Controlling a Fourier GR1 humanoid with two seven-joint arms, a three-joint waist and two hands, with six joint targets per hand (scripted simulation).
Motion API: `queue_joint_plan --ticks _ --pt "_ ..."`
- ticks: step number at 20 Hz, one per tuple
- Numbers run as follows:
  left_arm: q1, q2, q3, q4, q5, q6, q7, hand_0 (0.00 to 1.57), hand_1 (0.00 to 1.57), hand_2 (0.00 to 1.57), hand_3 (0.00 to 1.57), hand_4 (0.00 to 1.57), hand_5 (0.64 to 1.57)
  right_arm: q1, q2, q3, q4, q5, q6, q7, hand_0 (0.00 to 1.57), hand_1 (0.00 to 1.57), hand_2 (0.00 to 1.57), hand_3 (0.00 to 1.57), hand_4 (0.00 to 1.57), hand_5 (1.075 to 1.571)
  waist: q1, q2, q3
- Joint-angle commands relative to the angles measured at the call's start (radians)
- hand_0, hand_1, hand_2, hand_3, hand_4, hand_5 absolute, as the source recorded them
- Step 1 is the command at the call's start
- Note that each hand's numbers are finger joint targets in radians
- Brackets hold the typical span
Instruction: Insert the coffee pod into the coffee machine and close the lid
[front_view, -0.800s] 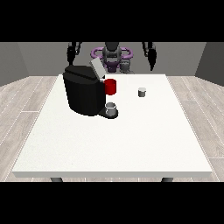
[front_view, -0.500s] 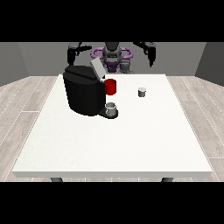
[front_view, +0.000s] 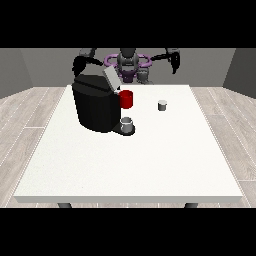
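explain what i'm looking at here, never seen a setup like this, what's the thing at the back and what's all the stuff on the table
The camera stands across a large white table and faces a humanoid robot, which shows small at the back. It has two arms ending in black hands. The hand at the view's left hangs above the coffee machine; the hand at the view's right is raised off to the side. Neither holds anything.

On the table sits a black coffee machine with its grey lid tilted open and a red part at its front. A small grey cup stands on its base. The small grey cylinder standing apart to the right is the coffee pod, not yet picked up.
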Motion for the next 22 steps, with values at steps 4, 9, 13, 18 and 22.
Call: queue_joint_plan --ticks 4,9,13,18,22 --pt "-0.176 0.09 0.078 0.108 -0.04 -0.016 0.09 0.0 0.0 0.0 0.0 0.0 1.571 -0.095 -0.001 -0.008 0.001 -0.009 -0.005 -0.002 0.0 0.0 0.0 0.0 0.13 1.571 -0.047 0.1 0.0003" --pt "-0.273 0.127 0.126 0.234 -0.012 -0.064 0.124 0.0 0.0 0.0 0.0 0.0 1.571 -0.144 -0.046 -0.01 -0.024 -0.043 0.027 0.044 0.0 0.0 0.0 0.0 0.12 1.571 -0.088 0.144 0.0" --pt "-0.332 0.191 0.158 0.326 -0.018 -0.116 0.139 0.0 0.0 0.0 0.0 0.0 1.571 -0.156 0.029 0.029 0.02 -0.006 -0.035 -0.009 0.0 0.0 0.0 0.0 0.28 1.571 -0.069 0.181 0.0001" --pt "-0.435 0.197 0.172 0.476 -0.066 -0.087 0.131 0.0 0.0 0.0 0.0 0.0 1.571 -0.191 0.031 0.075 0.026 -0.01 -0.064 0.018 0.0 0.0 0.0 0.0 0.35 1.571 -0.098 0.21 0.0001" --pt "-0.391 0.134 0.115 0.568 -0.165 -0.018 0.013 0.0 0.0 0.0 0.0 0.0 1.571 -0.189 -0.009 0.017 0.063 -0.01 -0.021 0.017 0.0 0.0 0.0 0.0 0.37 1.571 -0.095 0.216 0.0"
